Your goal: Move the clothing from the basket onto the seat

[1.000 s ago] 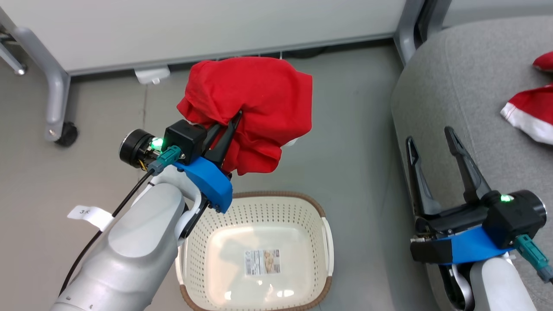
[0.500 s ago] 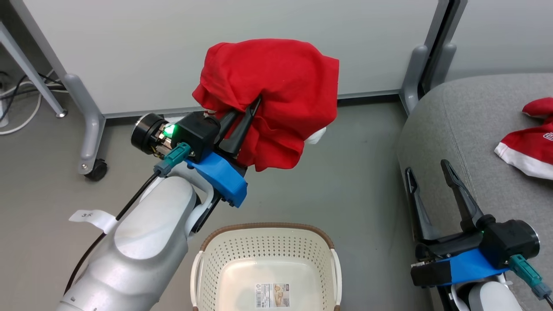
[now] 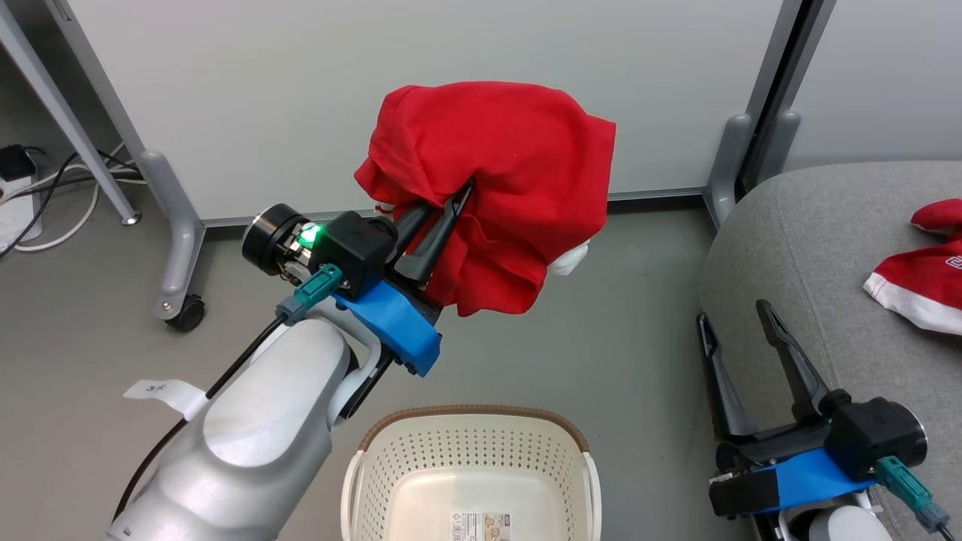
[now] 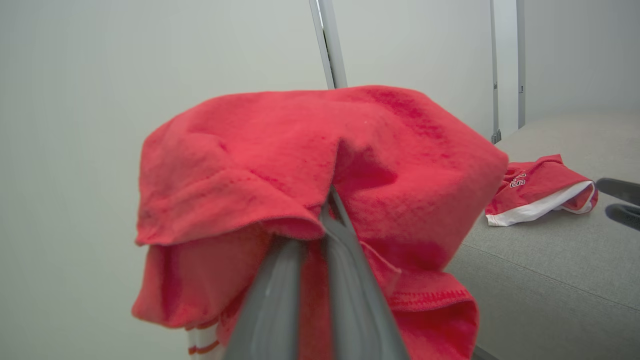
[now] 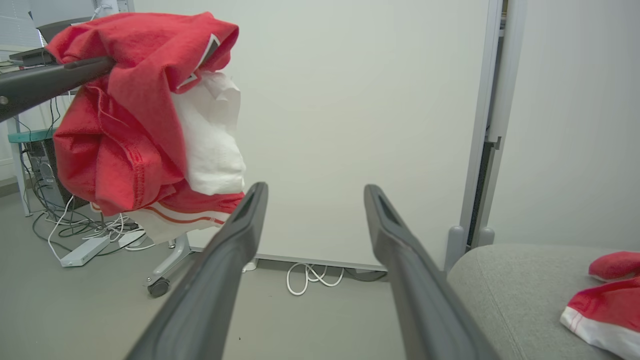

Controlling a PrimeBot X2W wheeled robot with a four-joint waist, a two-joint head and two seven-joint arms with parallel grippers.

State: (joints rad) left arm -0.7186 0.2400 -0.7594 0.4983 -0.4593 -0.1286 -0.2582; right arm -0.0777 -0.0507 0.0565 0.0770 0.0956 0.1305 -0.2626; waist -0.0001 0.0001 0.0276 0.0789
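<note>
Head view, left: the robot's pale left arm reaches forward over a grey floor. The long dark left fingers (image 3: 443, 229) are pressed together, pinching a crumpled red fabric garment (image 3: 496, 165). The garment hangs in the air in front of a white wall panel, clear of the basket. Only a small patch of white peeks out at its lower right edge.

The left wrist view looks along the same fingers (image 4: 270, 300), closed into a fold of the red cloth (image 4: 240, 170). White striped trim shows at the bottom.

The right wrist view sees the far side of the bundle (image 5: 125, 115), with a large white fabric panel and white trim with red stripes underneath.

Bottom centre of the head view: a cream perforated plastic basket with a brown rim (image 3: 470, 412) stands on the floor. A paper label lies on its bottom.

Lower right: the right fingers (image 3: 793, 361) are spread wide apart and hold nothing. They sit at the near edge of a large grey upholstered seat (image 3: 812, 240).

Far right, a second red garment with white trim (image 3: 913, 285) lies on the seat. Its white lettering is clearest in the left wrist view (image 4: 540, 187).
</note>
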